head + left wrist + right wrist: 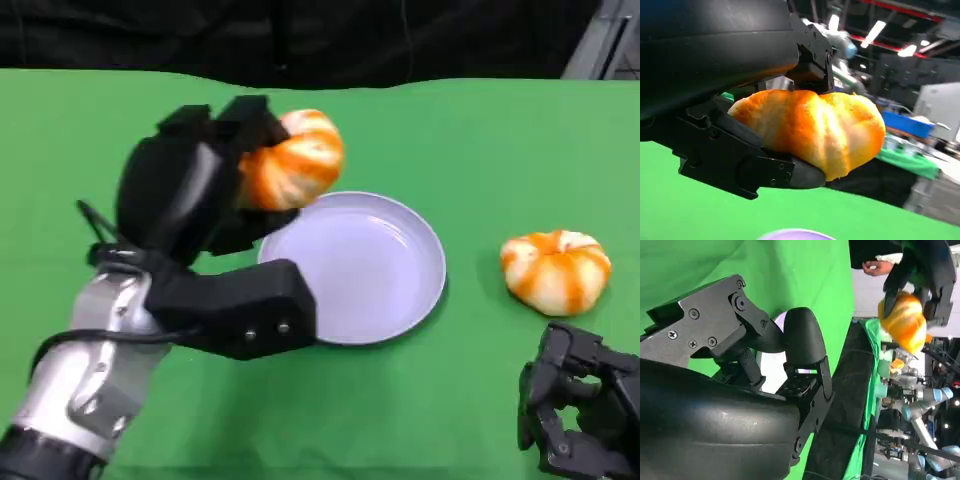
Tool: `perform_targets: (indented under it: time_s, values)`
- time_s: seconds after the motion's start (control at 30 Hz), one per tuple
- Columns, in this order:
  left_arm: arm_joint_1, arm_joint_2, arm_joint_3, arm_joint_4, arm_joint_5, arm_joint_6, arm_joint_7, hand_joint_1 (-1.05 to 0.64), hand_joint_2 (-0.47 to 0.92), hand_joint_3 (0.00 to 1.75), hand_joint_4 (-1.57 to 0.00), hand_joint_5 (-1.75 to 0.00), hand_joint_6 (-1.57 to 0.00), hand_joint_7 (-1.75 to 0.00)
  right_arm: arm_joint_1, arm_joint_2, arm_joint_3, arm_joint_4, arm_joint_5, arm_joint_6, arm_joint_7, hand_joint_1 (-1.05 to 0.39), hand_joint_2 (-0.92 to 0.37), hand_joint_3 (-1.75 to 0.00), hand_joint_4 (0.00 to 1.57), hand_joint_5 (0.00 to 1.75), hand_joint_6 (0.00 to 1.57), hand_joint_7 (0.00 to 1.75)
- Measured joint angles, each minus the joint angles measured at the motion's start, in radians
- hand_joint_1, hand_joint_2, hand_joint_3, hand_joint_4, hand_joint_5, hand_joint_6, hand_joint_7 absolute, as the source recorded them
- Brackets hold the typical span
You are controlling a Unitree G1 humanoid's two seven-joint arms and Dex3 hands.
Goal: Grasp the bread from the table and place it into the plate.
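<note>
I'm holding bread point(295, 160) clamped in left robot hand point(205, 190), hovering at plate's point(410, 300) 10 o'clock; right robot hand point(580, 415) resting, fingers curled, holding nothing.

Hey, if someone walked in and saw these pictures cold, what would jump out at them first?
Most striking is the orange-and-white bread held up off the green table in the left robot hand, near the far left edge of the lavender plate. Next, a second, similar bread lies on the table to the plate's right, with the right robot hand low in front of it, holding nothing.
</note>
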Motion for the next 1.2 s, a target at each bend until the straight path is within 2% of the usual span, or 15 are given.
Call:
perform_targets:
  time_s: [0.13,0.23,0.33,0.4,0.63,0.67,0.73,0.77,0.8,0.83,0.87,0.9,0.93,1.0,1.2]
  values:
    - [-0.061,-0.048,-0.045,0.089,0.002,-0.005,-0.022,-0.12,0.82,0.56,-0.65,-1.71,-0.72,-1.42,0.001,0.000,-0.001,0.002,0.003,0.000,0.006,-0.08,-0.61,-1.16,0.85,1.75,0.69,1.71]
    - [-0.111,-0.086,-0.074,0.212,-0.005,-0.021,-0.025,-0.12,0.84,0.52,-0.65,-1.73,-0.72,-1.43,0.001,0.000,0.000,0.001,0.003,0.000,0.009,-0.09,-0.60,-1.15,0.85,1.75,0.70,1.71]
    - [-0.161,-0.123,-0.099,0.335,-0.006,-0.031,-0.025,-0.12,0.91,0.37,-0.61,-1.74,-0.70,-1.42,0.005,0.000,-0.001,-0.001,0.003,0.002,0.007,-0.09,-0.60,-1.16,0.85,1.75,0.70,1.71]
    - [-0.192,-0.142,-0.113,0.414,-0.006,-0.038,-0.023,-0.11,0.92,0.36,-0.61,-1.74,-0.68,-1.42,0.006,0.000,0.000,-0.003,0.002,0.002,0.007,-0.09,-0.60,-1.17,0.85,1.75,0.69,1.71]
    - [-0.246,-0.192,-0.142,0.659,-0.021,-0.098,0.010,-0.08,0.92,0.35,-0.61,-1.75,-0.57,-1.57,0.010,0.000,0.000,-0.018,0.001,0.002,0.007,-0.09,-0.60,-1.17,0.85,1.75,0.69,1.71]
    - [-0.246,-0.196,-0.143,0.680,-0.025,-0.107,0.017,-0.09,0.92,0.40,-0.61,-1.66,-0.65,-1.35,0.011,0.000,0.000,-0.020,0.001,0.003,0.006,-0.09,-0.60,-1.17,0.85,1.75,0.69,1.71]
    - [-0.246,-0.202,-0.145,0.719,-0.034,-0.130,0.029,-0.09,0.92,0.42,-0.61,-1.62,-0.70,-1.20,0.012,0.001,0.000,-0.022,0.001,0.005,0.005,-0.09,-0.60,-1.17,0.86,1.75,0.70,1.71]
    - [-0.246,-0.203,-0.145,0.732,-0.039,-0.141,0.035,-0.32,0.92,0.47,-0.52,-1.12,-0.60,-0.79,0.012,0.001,0.001,-0.023,0.001,0.005,0.005,-0.09,-0.60,-1.17,0.85,1.75,0.70,1.71]
    - [-0.245,-0.203,-0.145,0.739,-0.043,-0.148,0.037,-0.53,0.92,0.52,-0.50,-0.54,-0.55,-0.35,0.012,0.001,0.001,-0.023,0.001,0.005,0.005,-0.09,-0.60,-1.18,0.85,1.75,0.70,1.70]
    - [-0.244,-0.202,-0.144,0.741,-0.047,-0.154,0.037,-0.60,0.92,0.54,-0.51,-0.33,-0.53,-0.20,0.012,0.001,0.001,-0.023,0.001,0.005,0.005,-0.09,-0.59,-1.18,0.85,1.75,0.70,1.70]
    - [-0.241,-0.202,-0.144,0.739,-0.050,-0.158,0.036,-0.63,0.92,0.55,-0.51,-0.22,-0.53,-0.12,0.012,0.001,0.001,-0.023,0.000,0.005,0.004,-0.09,-0.59,-1.18,0.85,1.75,0.70,1.70]
    - [-0.238,-0.202,-0.144,0.738,-0.053,-0.163,0.035,-0.83,0.92,0.62,-0.22,-0.09,-0.33,-0.05,0.012,0.001,0.001,-0.023,0.000,0.005,0.004,-0.09,-0.60,-1.19,0.85,1.75,0.70,1.69]
    - [-0.235,-0.201,-0.145,0.736,-0.058,-0.165,0.031,-0.91,0.92,0.66,-0.11,-0.05,-0.25,-0.02,0.012,0.001,0.001,-0.023,0.000,0.005,0.004,-0.08,-0.60,-1.19,0.85,1.75,0.70,1.69]
    - [-0.229,-0.192,-0.148,0.725,-0.063,-0.165,0.010,-1.02,0.92,0.73,-0.02,-0.01,-0.09,0.00,0.012,0.001,0.001,-0.023,0.000,0.005,0.004,-0.07,-0.60,-1.19,0.85,1.75,0.70,1.69]
    - [-0.204,-0.160,-0.154,0.648,-0.074,-0.163,-0.039,-1.05,0.92,0.83,0.00,0.00,0.00,0.00,0.012,0.001,0.001,-0.024,0.000,0.010,-0.001,-0.07,-0.60,-1.19,0.85,1.75,0.71,1.69]
